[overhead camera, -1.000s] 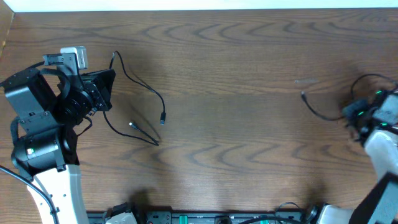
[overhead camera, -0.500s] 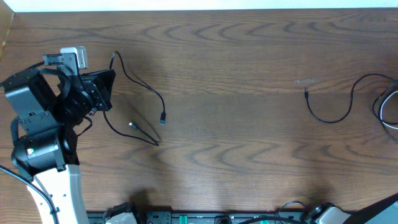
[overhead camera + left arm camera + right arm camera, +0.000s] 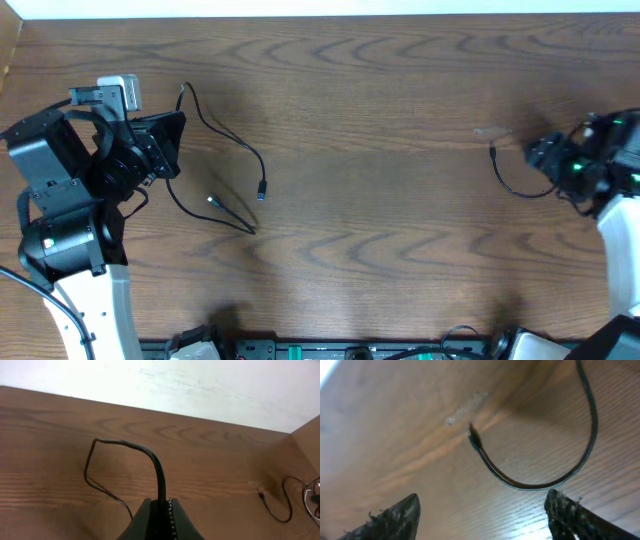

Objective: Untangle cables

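A thin black cable lies on the left of the wooden table, its small plug pointing toward the middle. My left gripper is shut on this cable. In the left wrist view the cable rises out of the closed jaws and loops back down to the table. On the right lies a second black cable, curved, with its plug end on the left. My right gripper hovers over it, open. In the right wrist view that cable lies just ahead of the spread fingertips, with nothing between them.
A short doubled stretch of cable with a pale plug lies below the left gripper. A whitish cord shows at the table's far right. A pale scuff marks the wood near the right cable's plug. A wall edge borders the table at the back.
The right gripper has opened. It left the overhead view half a second ago and is now back, further left, over the right cable. The left arm and its cable have not moved.
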